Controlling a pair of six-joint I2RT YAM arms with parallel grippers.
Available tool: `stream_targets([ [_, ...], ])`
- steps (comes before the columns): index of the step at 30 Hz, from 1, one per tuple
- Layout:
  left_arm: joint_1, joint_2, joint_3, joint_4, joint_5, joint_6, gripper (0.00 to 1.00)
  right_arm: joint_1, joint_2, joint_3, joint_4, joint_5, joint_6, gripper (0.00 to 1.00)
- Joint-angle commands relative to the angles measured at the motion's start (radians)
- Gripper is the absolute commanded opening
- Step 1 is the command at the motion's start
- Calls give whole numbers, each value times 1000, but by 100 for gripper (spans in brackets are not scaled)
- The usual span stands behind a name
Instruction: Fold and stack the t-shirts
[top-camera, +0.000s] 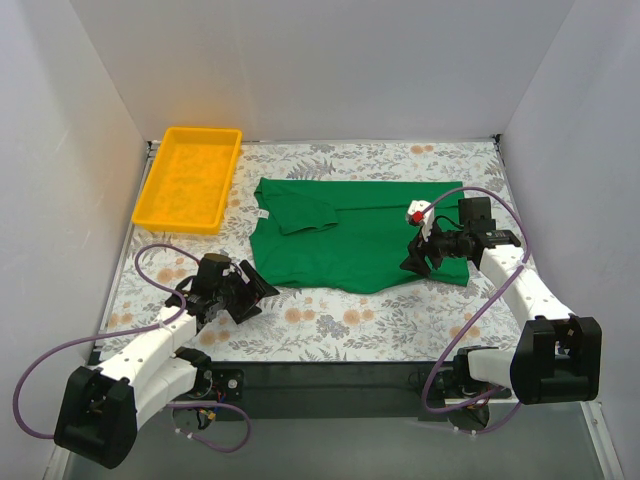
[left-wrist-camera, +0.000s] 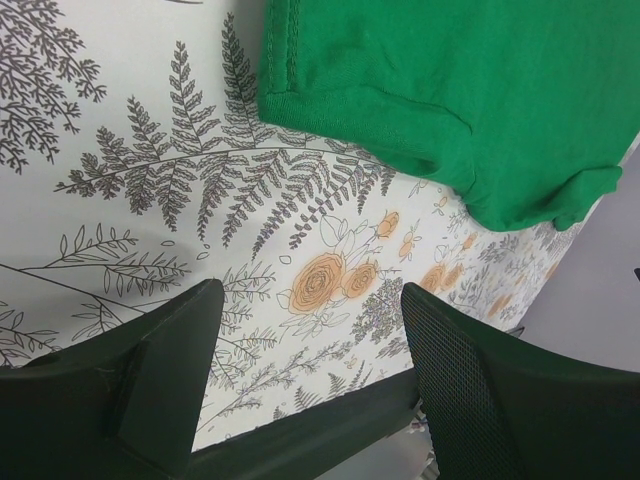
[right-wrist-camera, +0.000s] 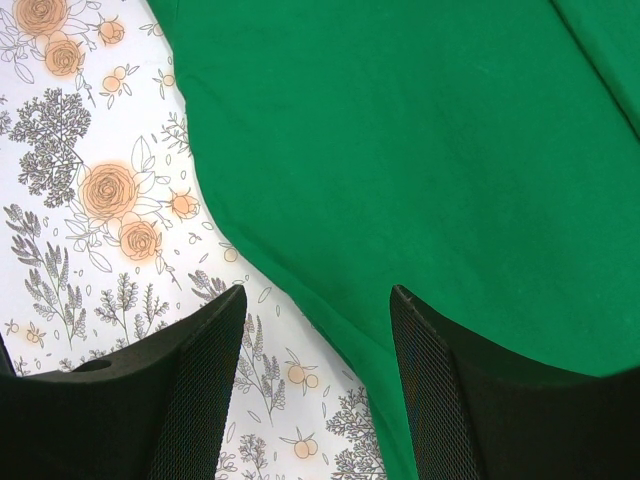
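Note:
The green t-shirt (top-camera: 350, 235) lies flat across the middle of the floral tablecloth, one sleeve folded in at its left end and a small white label (top-camera: 264, 213) at that edge. My left gripper (top-camera: 255, 295) is open over bare cloth just short of the shirt's near-left corner; in the left wrist view the shirt (left-wrist-camera: 470, 90) lies ahead of the empty gripper (left-wrist-camera: 312, 310). My right gripper (top-camera: 418, 262) is open above the shirt's near-right edge. In the right wrist view the shirt's edge (right-wrist-camera: 420, 150) runs between the spread gripper (right-wrist-camera: 318, 310), which holds nothing.
A yellow plastic tray (top-camera: 190, 178) stands at the back left, beside the shirt's left end. White walls (top-camera: 60, 150) close in the table on three sides. Purple cables (top-camera: 150, 262) loop off both arms near the front edge.

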Motion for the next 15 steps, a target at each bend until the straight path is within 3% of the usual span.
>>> stream_targets([
  [1, -7, -1, -14, 13, -14, -4, 70, -7, -22, -3, 10, -23, -1, 66],
  [15, -13, 99, -5, 45, -100, -41, 66, -8, -21, -5, 12, -27, -2, 66],
])
